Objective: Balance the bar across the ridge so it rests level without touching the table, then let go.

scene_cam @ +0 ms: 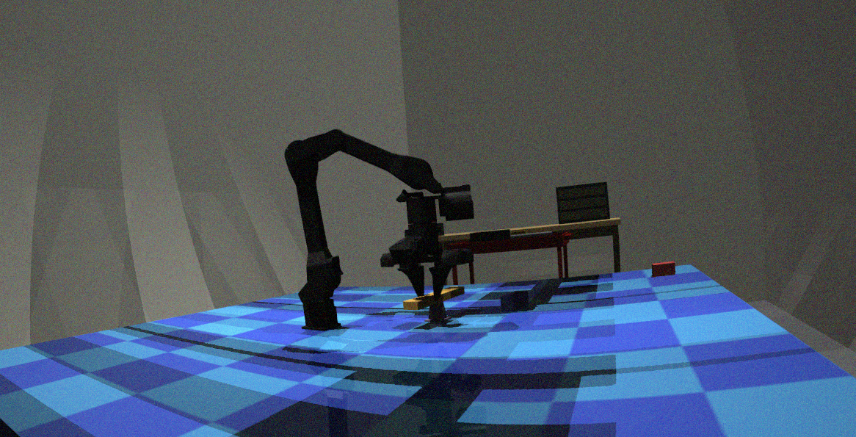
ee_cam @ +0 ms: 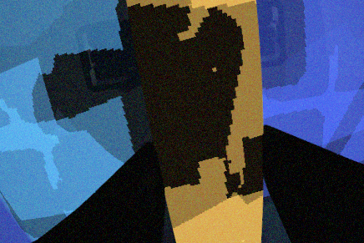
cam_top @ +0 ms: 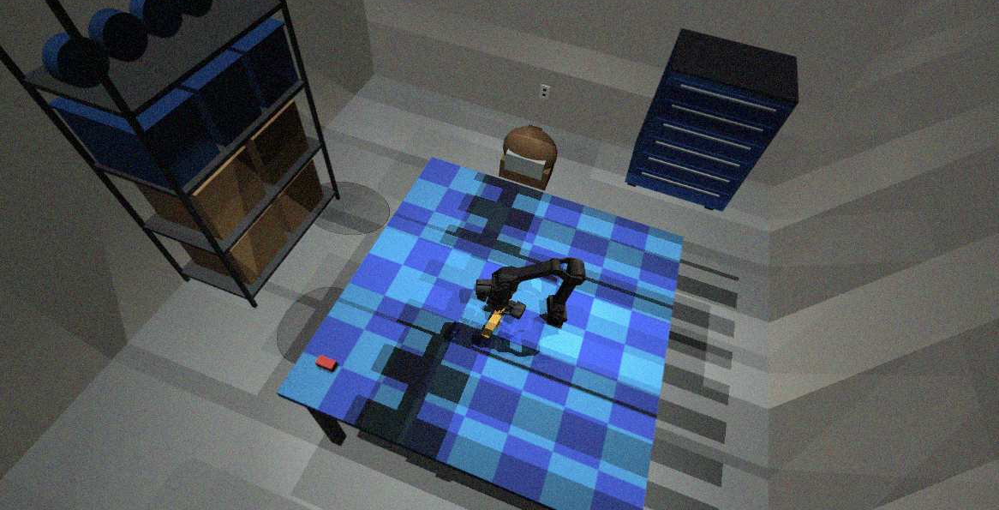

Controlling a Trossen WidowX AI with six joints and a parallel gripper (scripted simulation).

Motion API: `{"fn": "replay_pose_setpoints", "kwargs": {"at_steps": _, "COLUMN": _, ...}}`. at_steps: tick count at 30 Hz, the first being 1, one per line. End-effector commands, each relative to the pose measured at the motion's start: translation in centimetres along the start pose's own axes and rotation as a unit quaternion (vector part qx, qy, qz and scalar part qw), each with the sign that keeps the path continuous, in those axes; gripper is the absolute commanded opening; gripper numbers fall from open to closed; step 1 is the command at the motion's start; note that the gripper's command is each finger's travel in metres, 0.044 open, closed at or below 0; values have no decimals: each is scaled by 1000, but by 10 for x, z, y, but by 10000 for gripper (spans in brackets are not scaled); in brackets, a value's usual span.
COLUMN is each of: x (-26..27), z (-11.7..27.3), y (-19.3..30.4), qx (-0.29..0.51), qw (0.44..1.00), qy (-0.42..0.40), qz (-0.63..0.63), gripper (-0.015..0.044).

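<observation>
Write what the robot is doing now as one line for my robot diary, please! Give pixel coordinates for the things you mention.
hand [cam_top: 494, 312] [scene_cam: 429, 307] [ee_cam: 208, 146]: shut on yellow bar [cam_top: 492, 323] [scene_cam: 412, 303] [ee_cam: 248, 78] | red block [cam_top: 326, 363] [scene_cam: 663, 268]: on table [cam_top: 586, 429] [scene_cam: 646, 344], away from arm [cam_top: 536, 270] [scene_cam: 311, 206] | bar: not let go

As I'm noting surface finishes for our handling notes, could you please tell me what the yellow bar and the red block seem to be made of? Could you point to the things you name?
Yellow bar [cam_top: 492, 323] [scene_cam: 412, 304] [ee_cam: 221, 224]: possibly painted wood or plastic, matte; its flat colour shows neither grain nor glints.
Red block [cam_top: 326, 363] [scene_cam: 663, 269]: perhaps plastic or painted wood; evenly coloured, but too small to settle.
</observation>
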State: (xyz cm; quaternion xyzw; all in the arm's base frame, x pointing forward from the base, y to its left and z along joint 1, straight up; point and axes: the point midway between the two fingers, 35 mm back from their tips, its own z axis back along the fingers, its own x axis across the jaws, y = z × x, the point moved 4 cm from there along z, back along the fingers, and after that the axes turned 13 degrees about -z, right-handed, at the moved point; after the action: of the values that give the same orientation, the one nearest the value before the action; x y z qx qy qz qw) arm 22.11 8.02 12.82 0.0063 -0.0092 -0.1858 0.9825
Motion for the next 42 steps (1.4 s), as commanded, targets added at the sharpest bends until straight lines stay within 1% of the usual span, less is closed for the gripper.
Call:
{"fn": "replay_pose_setpoints", "kwargs": {"at_steps": 1, "x": 0, "z": 0, "y": 0, "qx": 0, "qw": 1000, "qy": 0, "qz": 0, "gripper": 131}}
{"fn": "replay_pose_setpoints", "kwargs": {"at_steps": 2, "x": 0, "z": 0, "y": 0, "qx": 0, "qw": 1000, "qy": 0, "qz": 0, "gripper": 157}}
{"fn": "replay_pose_setpoints", "kwargs": {"at_steps": 3, "x": 0, "z": 0, "y": 0, "qx": 0, "qw": 1000, "qy": 0, "qz": 0, "gripper": 167}}
{"fn": "replay_pose_setpoints", "kwargs": {"at_steps": 42, "x": 0, "z": 0, "y": 0, "qx": 0, "qw": 1000, "qy": 0, "qz": 0, "gripper": 173}}
